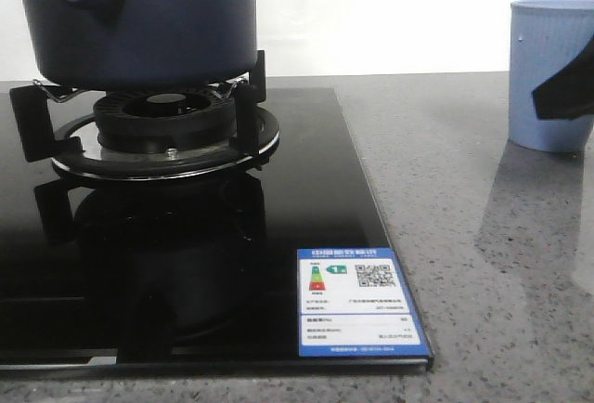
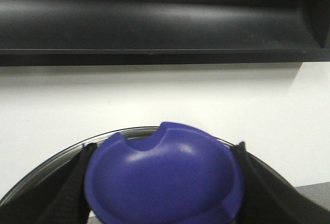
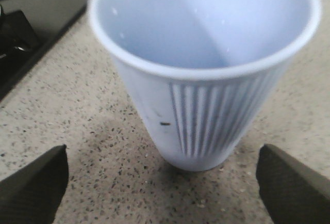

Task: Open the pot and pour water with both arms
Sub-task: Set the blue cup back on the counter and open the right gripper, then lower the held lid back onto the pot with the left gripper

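Navy-blue, the pot sits on the burner of the black glass hob, and our pale blue cup stands well apart on the speckled worktop. At our left wrist, the left gripper clamps a blue lid knob. At our right wrist, the right gripper has its jaws wide around the cup, not touching.

bright even light, glossy reflections, close-ups soft

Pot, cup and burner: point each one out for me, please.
pot (image 1: pixel 148 22), front view, on its dark side wall.
cup (image 3: pixel 206 126), right wrist view, on its ribbed outer wall.
burner (image 1: pixel 167 115), front view, on its black ring.
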Action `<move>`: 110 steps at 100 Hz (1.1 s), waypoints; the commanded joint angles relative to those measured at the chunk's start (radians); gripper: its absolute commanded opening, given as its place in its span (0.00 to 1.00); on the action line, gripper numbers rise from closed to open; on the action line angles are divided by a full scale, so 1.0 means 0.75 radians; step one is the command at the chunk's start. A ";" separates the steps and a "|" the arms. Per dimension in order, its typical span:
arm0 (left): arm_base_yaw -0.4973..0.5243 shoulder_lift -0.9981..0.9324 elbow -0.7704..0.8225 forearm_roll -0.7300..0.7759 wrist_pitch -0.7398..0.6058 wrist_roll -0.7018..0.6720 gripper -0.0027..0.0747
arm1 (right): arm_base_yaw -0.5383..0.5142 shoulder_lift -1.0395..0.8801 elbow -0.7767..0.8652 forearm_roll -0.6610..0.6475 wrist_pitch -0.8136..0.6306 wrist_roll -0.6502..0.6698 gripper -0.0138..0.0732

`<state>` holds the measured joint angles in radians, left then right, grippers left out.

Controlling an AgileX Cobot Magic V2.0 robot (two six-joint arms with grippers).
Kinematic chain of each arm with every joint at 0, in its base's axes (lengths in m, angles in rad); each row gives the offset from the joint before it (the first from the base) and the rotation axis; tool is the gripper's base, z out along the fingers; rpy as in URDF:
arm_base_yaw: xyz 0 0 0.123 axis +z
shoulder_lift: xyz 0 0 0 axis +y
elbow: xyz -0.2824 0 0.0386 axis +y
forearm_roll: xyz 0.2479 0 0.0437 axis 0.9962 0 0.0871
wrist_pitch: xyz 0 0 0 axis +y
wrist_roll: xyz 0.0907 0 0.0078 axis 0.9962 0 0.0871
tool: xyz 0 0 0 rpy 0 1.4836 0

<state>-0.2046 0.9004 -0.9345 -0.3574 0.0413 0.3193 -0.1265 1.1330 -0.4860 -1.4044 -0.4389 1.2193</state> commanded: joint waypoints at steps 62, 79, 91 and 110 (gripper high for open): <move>-0.229 0.041 -0.054 -0.044 -0.150 0.001 0.55 | -0.008 -0.700 0.095 -0.294 -0.025 0.434 0.93; -0.347 0.133 -0.054 -0.038 -0.206 0.001 0.55 | -0.008 -0.778 0.095 -0.294 -0.074 0.436 0.93; -0.402 0.205 -0.054 -0.038 -0.277 0.001 0.55 | -0.008 -0.801 0.095 -0.295 -0.112 0.454 0.93; -0.431 0.320 -0.054 -0.032 -0.334 0.001 0.55 | -0.008 -0.801 0.095 -0.326 -0.157 0.493 0.93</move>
<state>-0.5181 1.1299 -0.9345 -0.3810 -0.0838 0.3193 -0.1265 0.5333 -0.3908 -1.6600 -0.5493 1.5770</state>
